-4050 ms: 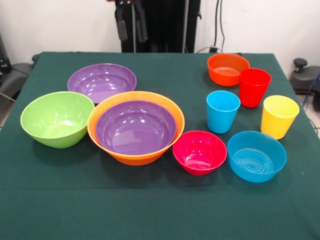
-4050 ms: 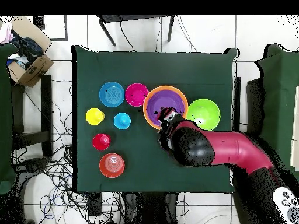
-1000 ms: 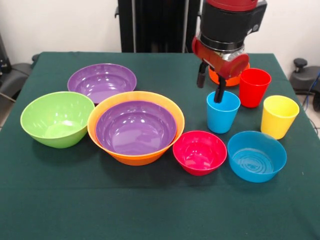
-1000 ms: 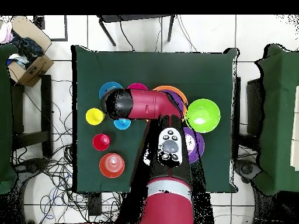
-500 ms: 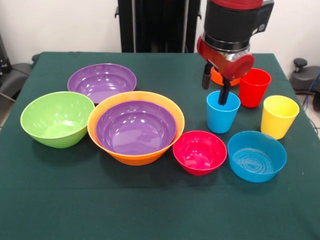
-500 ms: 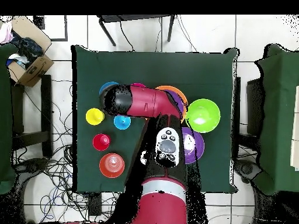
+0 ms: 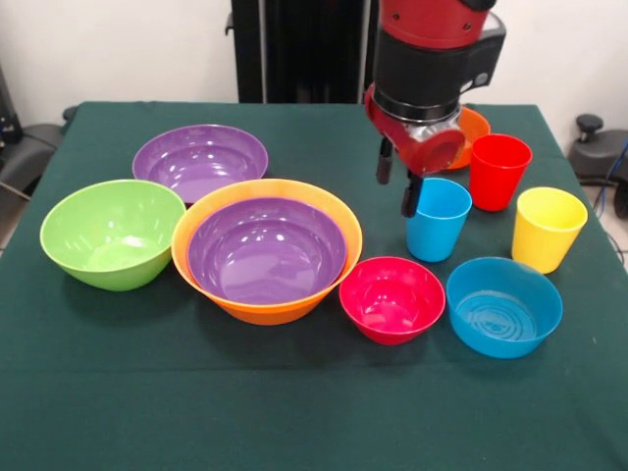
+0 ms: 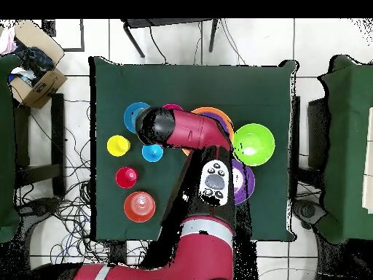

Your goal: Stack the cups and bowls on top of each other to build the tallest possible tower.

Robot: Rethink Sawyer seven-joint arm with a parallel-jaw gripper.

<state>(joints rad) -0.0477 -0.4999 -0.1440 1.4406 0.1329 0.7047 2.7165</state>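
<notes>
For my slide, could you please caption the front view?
Sawyer's open gripper hovers beside the blue cup, amid scattered bowls.

Top-down view: green table [image 8: 269, 95] w/ red arm [image 8: 191, 131] reaching across its middle. Left of arm: blue bowl [image 8: 133, 114], yellow cup [image 8: 117, 146], blue cup [image 8: 152, 153], red cup [image 8: 126, 177], orange bowl [image 8: 139, 206]. Right: lime bowl [image 8: 254, 143], purple bowl [image 8: 244, 184] partly under arm.
</notes>
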